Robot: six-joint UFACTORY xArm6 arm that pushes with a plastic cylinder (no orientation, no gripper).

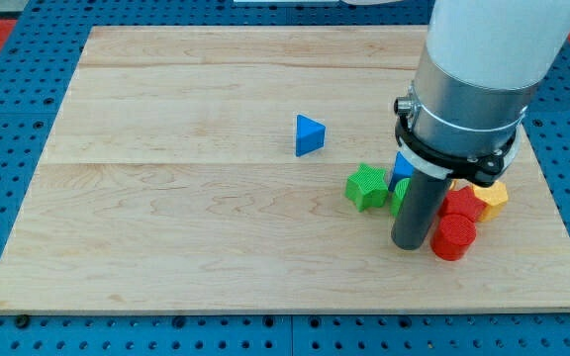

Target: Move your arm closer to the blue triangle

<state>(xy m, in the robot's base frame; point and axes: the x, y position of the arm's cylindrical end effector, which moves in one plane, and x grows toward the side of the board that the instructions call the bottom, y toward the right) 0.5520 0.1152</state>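
The blue triangle [309, 134] lies alone near the middle of the wooden board [166, 198]. My tip [410, 244] rests on the board well to the triangle's lower right, inside a cluster of blocks. A green star block [367, 186] sits just to the tip's upper left. A red cylinder [453, 237] touches the rod's right side. Another red block [463, 204], a yellow block [492, 196], a blue block [402, 165] and a second green block [399, 194] lie partly hidden behind the rod and arm.
The arm's large white and grey body [478, 69] covers the board's upper right. A blue pegboard [8, 148] surrounds the board on all sides.
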